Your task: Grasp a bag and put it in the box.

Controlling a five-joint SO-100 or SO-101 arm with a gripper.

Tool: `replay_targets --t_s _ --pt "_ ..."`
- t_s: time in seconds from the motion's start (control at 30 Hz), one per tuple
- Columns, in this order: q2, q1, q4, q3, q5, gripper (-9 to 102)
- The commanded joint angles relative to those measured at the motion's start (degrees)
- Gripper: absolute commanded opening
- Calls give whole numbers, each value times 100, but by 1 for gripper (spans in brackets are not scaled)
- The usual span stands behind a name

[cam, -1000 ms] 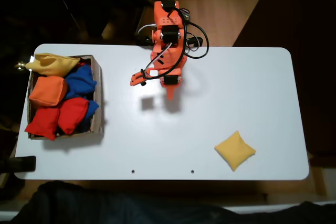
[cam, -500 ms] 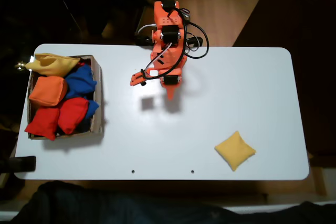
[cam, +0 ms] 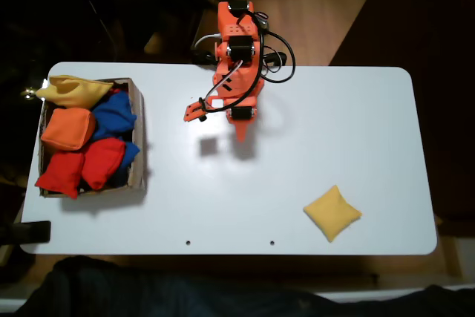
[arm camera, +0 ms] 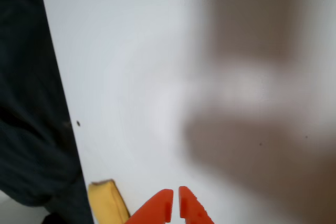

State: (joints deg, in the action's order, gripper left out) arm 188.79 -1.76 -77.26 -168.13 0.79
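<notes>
Golden-yellow bag (cam: 332, 212) lies flat on the white tabletop (cam: 334, 124), lower right of the fixed view, well apart from the arm; its edge shows at lower left of the wrist view (arm camera: 107, 201). Cardboard box (cam: 138, 139) sits at far left of the fixed view, holding a pale yellow bag (cam: 74, 90), orange bag (cam: 67, 128), blue bags (cam: 116, 113) and red bags (cam: 80, 165). Pincer (arm camera: 175, 205) narrow, tips nearly touching, holding nothing, above bare tabletop. Orange arm (cam: 237, 64) at upper centre.
</notes>
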Motion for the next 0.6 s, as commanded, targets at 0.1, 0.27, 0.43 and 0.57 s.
replay_targets --t_s 0.1,0.27,0.43,0.57 --pt "9 -272 -18 26 246 0" --pt "9 -255 -18 26 237 0" --pt "9 -264 -18 26 272 0" --pt "9 -272 -18 26 255 0"
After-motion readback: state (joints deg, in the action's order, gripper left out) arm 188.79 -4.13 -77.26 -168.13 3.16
